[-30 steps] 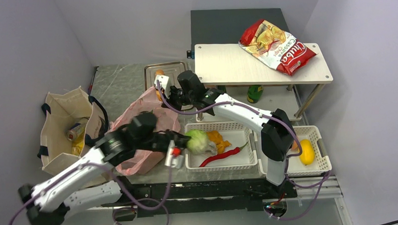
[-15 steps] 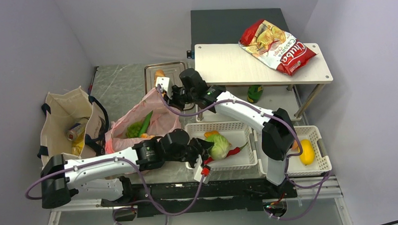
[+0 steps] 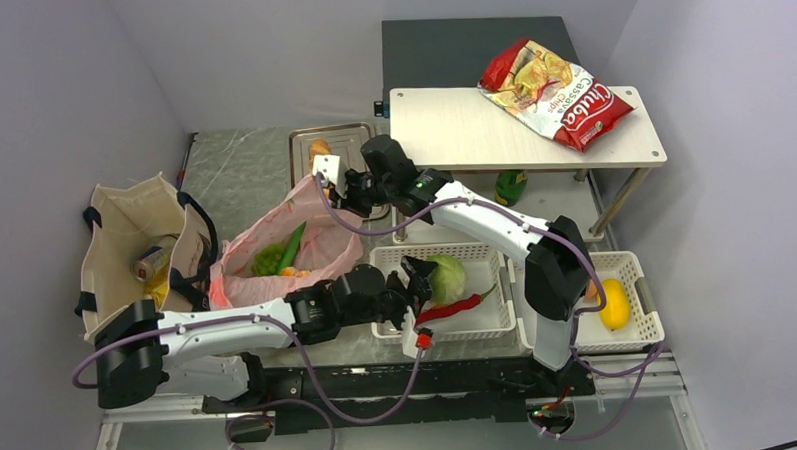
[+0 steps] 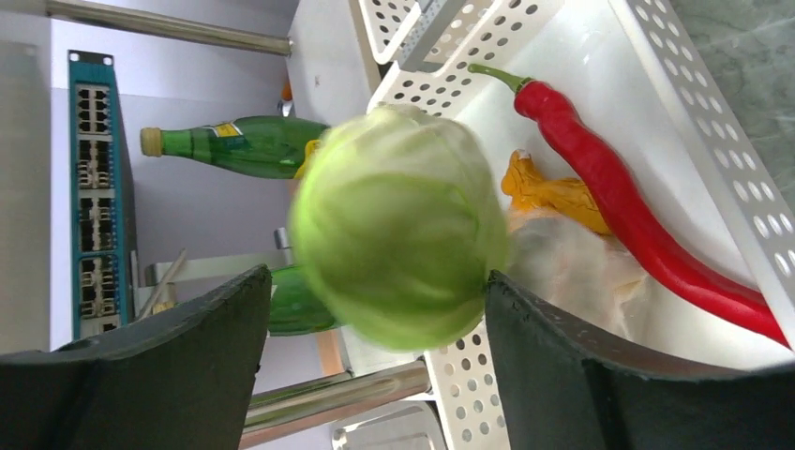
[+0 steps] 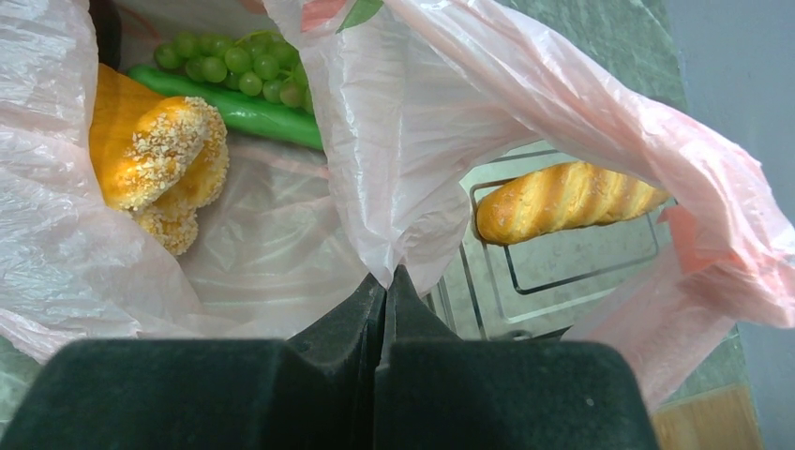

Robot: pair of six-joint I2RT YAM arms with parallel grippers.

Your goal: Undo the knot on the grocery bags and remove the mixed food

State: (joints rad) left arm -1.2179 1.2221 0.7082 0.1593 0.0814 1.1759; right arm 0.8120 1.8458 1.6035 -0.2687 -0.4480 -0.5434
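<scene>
Although the tote (image 3: 109, 220) on the far left has not been emptied, with a can-like thing and something yellow lying inside, I judge the job roughly midway. The pink bag (image 3: 276, 269) beside it is open, no knot visible, and my right gripper (image 5: 384, 286) is pinched tight on its rim, holding the mouth up. Grapes (image 5: 220, 66), a long green vegetable (image 5: 253, 114) and a seeded bun (image 5: 159, 155) wait inside. Further right, my left gripper (image 3: 423, 277) is spread wide over the white basket (image 3: 478, 330), the cabbage (image 4: 398, 225) between its fingers, blurred and seemingly not clamped. A red chilli (image 4: 619, 202) lies in the basket already.
</scene>
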